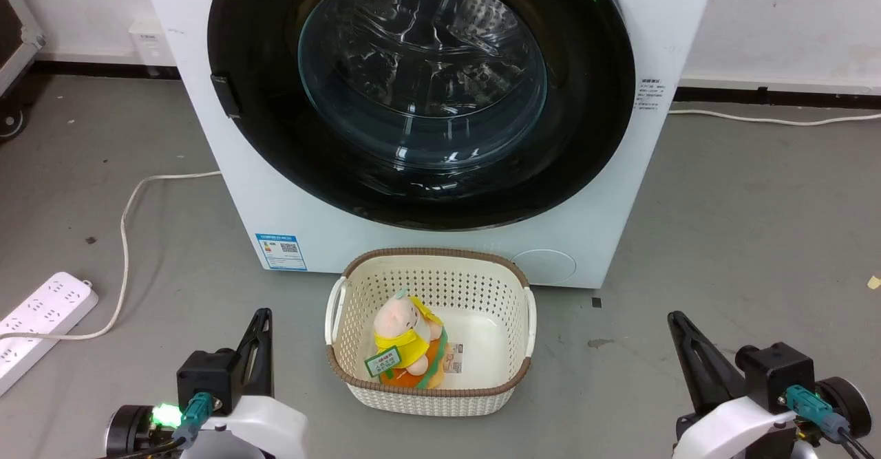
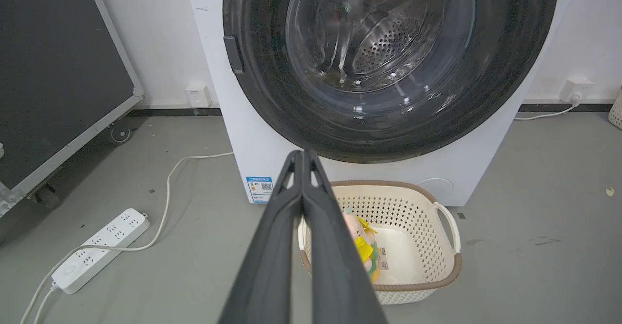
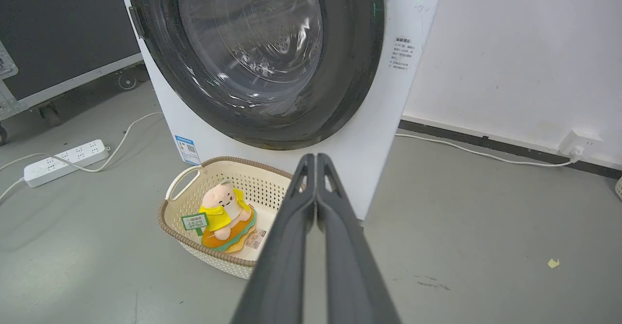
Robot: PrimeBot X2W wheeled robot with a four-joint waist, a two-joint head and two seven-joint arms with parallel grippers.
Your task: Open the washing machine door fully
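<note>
The washing machine is standing with its back to the wall, and the washing machine door is lying flat against its front. A laundry basket is sitting on the floor just before it, below the door, with a plush toy resting inside, toward the left. A power strip is lying well off to the left. The left gripper and right gripper are hanging either side of the basket.

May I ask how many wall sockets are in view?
2: the left socket on the wall left of the washing machine, the right socket on its right; others may be hidden.
</note>
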